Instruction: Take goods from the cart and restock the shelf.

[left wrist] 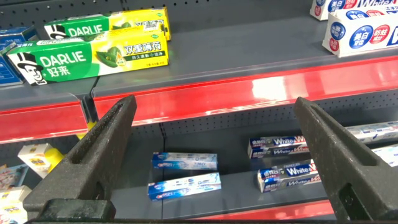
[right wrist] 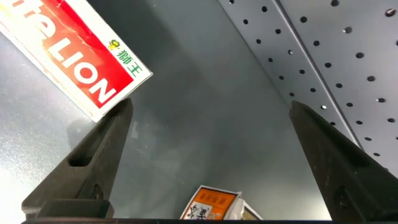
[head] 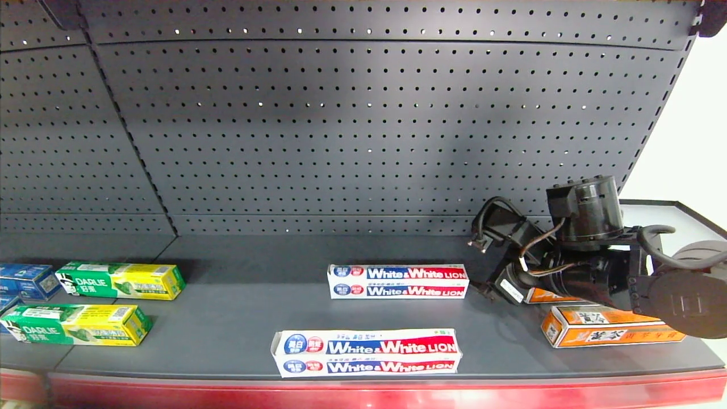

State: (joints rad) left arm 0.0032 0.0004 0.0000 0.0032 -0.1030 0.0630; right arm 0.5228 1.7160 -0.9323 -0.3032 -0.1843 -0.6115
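My R gripper (head: 480, 266) (right wrist: 211, 109) hangs low over the right end of the shelf (head: 238, 272). Fingers are spread wide w/ nothing betw. them. A rear orange box (head: 539, 295) (right wrist: 211, 205) lies just under it. A front orange box (head: 610, 326) lies nearer the red lip (head: 363, 392). Just left of my R fingers is a rear white-red box (head: 398, 281), w/ a front white-red box (head: 366, 352) by the lip. Two green-yellow boxes (head: 122, 280) (head: 76, 325) sit at the left end, w/ blue boxes (head: 28, 279) beyond them. All lie flat, big lettering facing front.

My L gripper (left wrist: 214, 102) is also wide open and empty, out in front of the lip. Behind it, a lower shelf (left wrist: 239, 186) holds two light-blue boxes (left wrist: 185, 160) and some white-blue boxes (left wrist: 278, 146).
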